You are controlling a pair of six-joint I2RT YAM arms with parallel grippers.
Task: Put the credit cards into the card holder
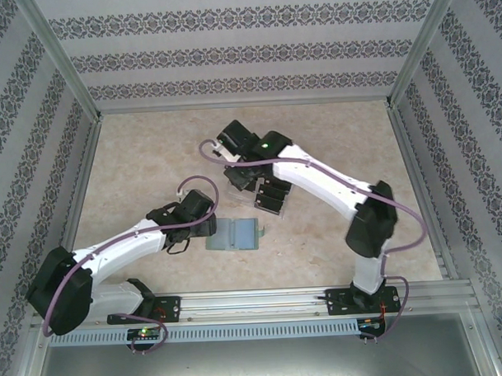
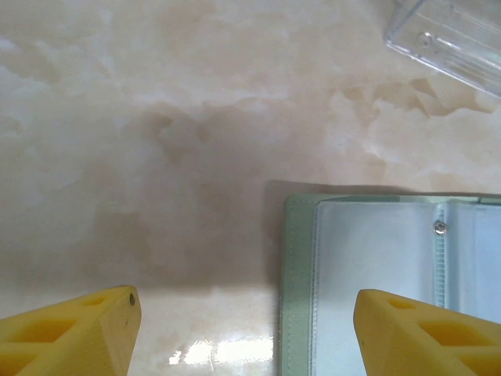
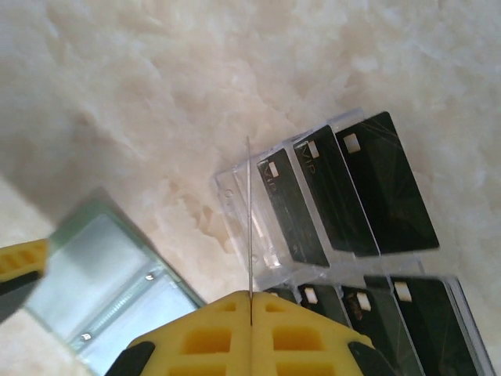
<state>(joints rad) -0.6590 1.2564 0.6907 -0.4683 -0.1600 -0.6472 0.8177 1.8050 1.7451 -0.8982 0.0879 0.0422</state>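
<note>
One credit card (image 3: 248, 227), seen edge-on, is clamped in the right end effector (image 3: 250, 313). The left end effector (image 2: 243, 333) has its fingers apart, with the open card holder (image 2: 368, 258) lying under one finger.

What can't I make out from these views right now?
Top view: right arm covers part of the credit cards; count unclear.
Right wrist: held card in right hand is edge-on; face unseen.
Left wrist: card holder cut by frame edges; pocket contents unclear.

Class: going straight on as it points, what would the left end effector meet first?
Probably the card holder: one finger of the left end effector hangs over its edge, the other over table. Depth unclear.
</note>
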